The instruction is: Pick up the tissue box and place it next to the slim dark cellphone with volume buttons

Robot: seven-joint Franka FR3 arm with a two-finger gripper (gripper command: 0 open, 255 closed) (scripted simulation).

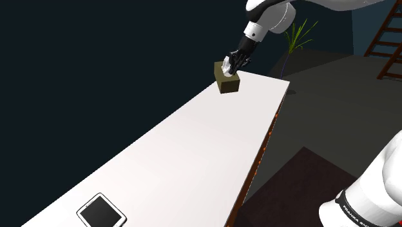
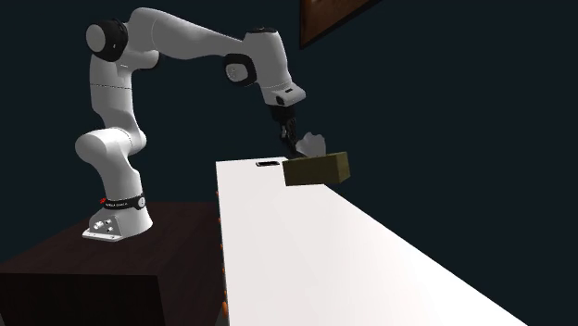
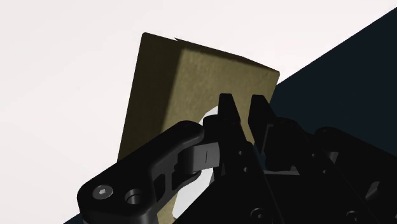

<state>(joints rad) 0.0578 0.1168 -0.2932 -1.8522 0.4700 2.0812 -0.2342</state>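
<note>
An olive-brown tissue box [image 1: 229, 82] sits on a long white table [image 1: 193, 148], at the end of the table farthest from the shoulder camera and close to the corner away from the robot's side. A tuft of white tissue [image 1: 226, 65] rises from the opening in the box's top.

The white arm [image 2: 185, 37] reaches over the table from its dark stand [image 2: 93, 269] beside the table's brown-edged long side. Its black gripper [image 3: 245, 102] comes down slantwise onto the top of the box. In the wrist view the two fingers [image 3: 229, 118] are drawn almost together with a thin slit between them, nipped in at the tuft, and the box's top face lies directly beneath them. The box's base appears to rest on the table.

In the second exterior view, a slim dark cellphone [image 2: 269, 163] lies flat at the table's short end edge. It is just beside the box, on the side nearer the arm's stand, and apart from it.

At the table's opposite end, well apart from the box, lies a flat device with a dark screen and pale rim [image 1: 100, 209].

Beyond the table, the shoulder view shows a green plant [image 1: 297, 33] and a brown ladder [image 1: 386, 39].
</note>
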